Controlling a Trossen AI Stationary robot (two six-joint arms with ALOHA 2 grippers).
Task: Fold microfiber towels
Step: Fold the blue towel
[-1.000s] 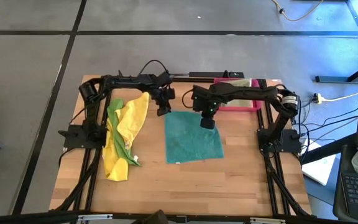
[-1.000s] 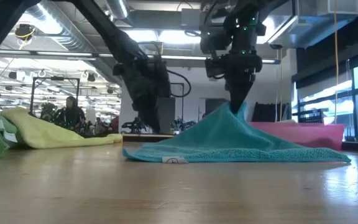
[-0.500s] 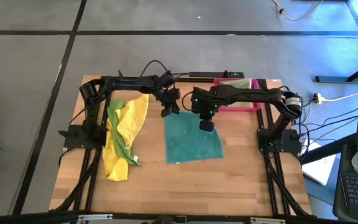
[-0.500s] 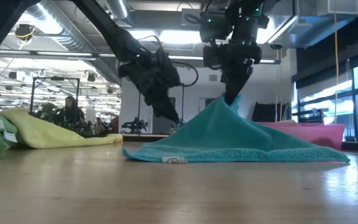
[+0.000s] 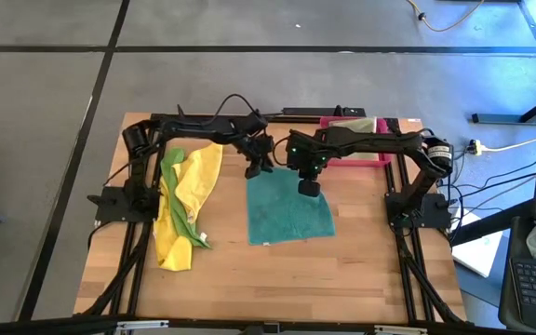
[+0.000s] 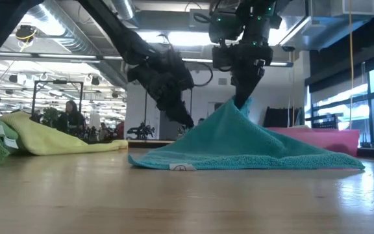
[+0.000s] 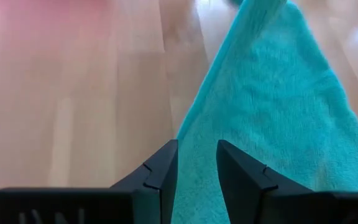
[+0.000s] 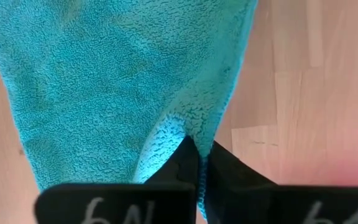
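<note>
A teal towel (image 5: 289, 209) lies in the middle of the table, its far part drawn up into a peak (image 6: 237, 107). My right gripper (image 5: 309, 186) is shut on that peak. My left gripper (image 5: 255, 168) is open at the towel's far left edge. In the left wrist view its two fingers stand either side of that edge (image 7: 194, 134); I cannot tell whether they touch it. Yellow and bright green towels (image 5: 186, 200) lie in a heap at the table's left. My right gripper pinches a raised fold of the teal towel (image 8: 182, 127) between its two fingers, in the towel's far part. The fingers come from above, pointing down. The towel hangs from them like a tent, and its near edge (image 6: 239, 167) rests on the table.
A pink-red tray (image 5: 370, 158) stands at the back right, with a pale olive cloth (image 5: 356, 124) in it. Bare wood lies along the table's near edge (image 5: 277, 279). A person shows far off in the room (image 6: 74, 116).
My left gripper has moved toward the table's right edge and come to the teal towel's far left edge. My right gripper has risen a little, drawing the towel's peak higher while the near edge stays on the table.
</note>
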